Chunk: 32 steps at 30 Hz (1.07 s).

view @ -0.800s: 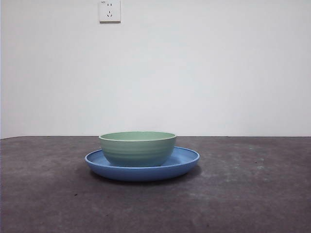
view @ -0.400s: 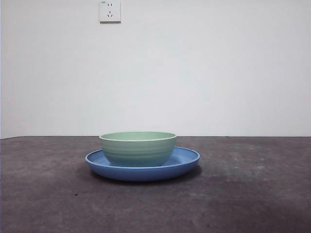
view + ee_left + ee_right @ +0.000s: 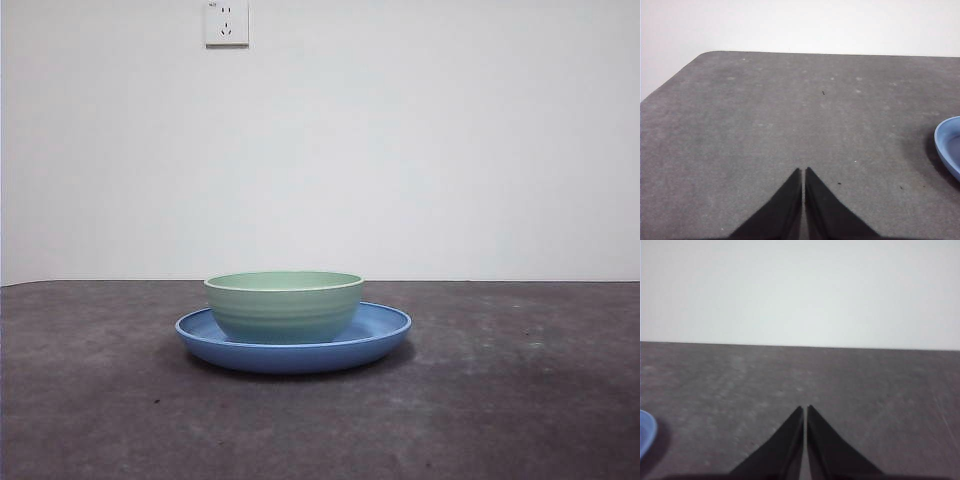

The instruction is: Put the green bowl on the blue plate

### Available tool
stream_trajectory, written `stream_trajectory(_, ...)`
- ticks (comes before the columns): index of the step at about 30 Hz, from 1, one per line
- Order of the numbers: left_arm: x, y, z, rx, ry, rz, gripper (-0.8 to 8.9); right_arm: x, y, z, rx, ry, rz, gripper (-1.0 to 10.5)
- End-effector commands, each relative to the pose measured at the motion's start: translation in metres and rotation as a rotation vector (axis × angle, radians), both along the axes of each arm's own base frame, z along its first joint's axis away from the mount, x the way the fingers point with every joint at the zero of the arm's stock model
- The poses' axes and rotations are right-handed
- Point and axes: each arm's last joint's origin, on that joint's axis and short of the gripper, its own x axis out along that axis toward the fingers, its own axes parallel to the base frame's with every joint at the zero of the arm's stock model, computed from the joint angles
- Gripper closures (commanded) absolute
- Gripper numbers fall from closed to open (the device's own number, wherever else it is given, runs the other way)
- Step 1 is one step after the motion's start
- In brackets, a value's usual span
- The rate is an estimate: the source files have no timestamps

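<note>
The green bowl (image 3: pixel 284 305) sits upright inside the blue plate (image 3: pixel 385 330) on the dark grey table, a little left of the plate's middle in the front view. No arm shows in the front view. My left gripper (image 3: pixel 803 171) is shut and empty above bare table, with an edge of the blue plate (image 3: pixel 947 145) off to one side. My right gripper (image 3: pixel 804 409) is shut and empty above bare table, with a sliver of the blue plate (image 3: pixel 646 432) at the picture's edge. The bowl is out of both wrist views.
A white wall stands behind the table, with a white power socket (image 3: pixel 226 22) high on it. The dark grey table (image 3: pixel 520 400) stretches to both sides of the plate. The table's rounded corner (image 3: pixel 705 55) shows in the left wrist view.
</note>
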Motion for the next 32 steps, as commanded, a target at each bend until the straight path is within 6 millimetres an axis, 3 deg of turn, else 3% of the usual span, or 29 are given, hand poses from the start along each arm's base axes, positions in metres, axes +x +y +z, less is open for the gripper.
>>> stream_trajectory(1,0.001,0.000,-0.007,-0.004,0.026,-0.002,8.04,0.000,0.000,-0.008,0.003,-0.007,-0.009,9.4)
stream_trajectory(15,0.001,0.000,-0.007,-0.004,0.026,-0.002,8.04,0.000,-0.001,-0.038,0.012,0.203,-0.011,9.4)
stream_trajectory(32,0.001,0.000,-0.007,-0.004,0.026,-0.002,8.04,0.001,0.000,-0.035,0.013,0.175,-0.009,9.4)
